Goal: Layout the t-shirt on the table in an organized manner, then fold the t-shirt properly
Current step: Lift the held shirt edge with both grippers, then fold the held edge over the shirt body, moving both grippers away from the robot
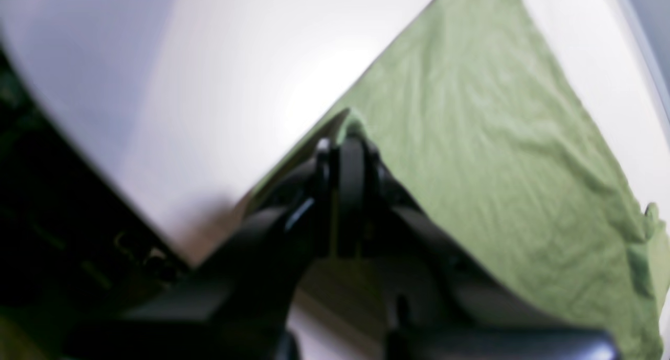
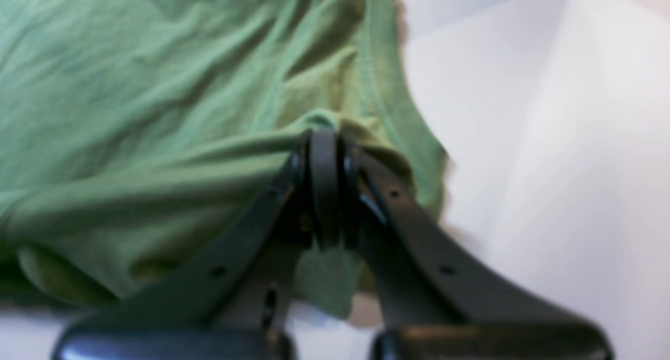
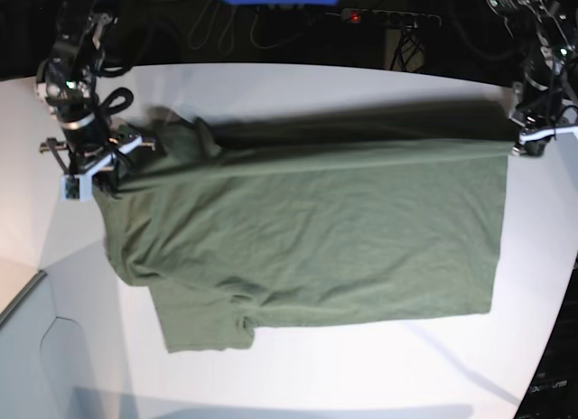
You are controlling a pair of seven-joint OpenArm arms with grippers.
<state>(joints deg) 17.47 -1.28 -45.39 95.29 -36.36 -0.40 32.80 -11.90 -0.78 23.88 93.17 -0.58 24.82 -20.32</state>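
T-shirt spread wide across centre of table, top edge pulled taut, one sleeve lying at 7 o'clock. Right gripper at 9 o'clock, clenched on bunched shoulder cloth. Left gripper at 3 o'clock, pinching a hem corner.

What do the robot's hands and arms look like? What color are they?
Both hands are black. The left hand and right hand each have two long flat fingers that meet at a narrow tip, and the right one's fingers have small round holes. In the base view, the wrists carry white parts and looping black cables.
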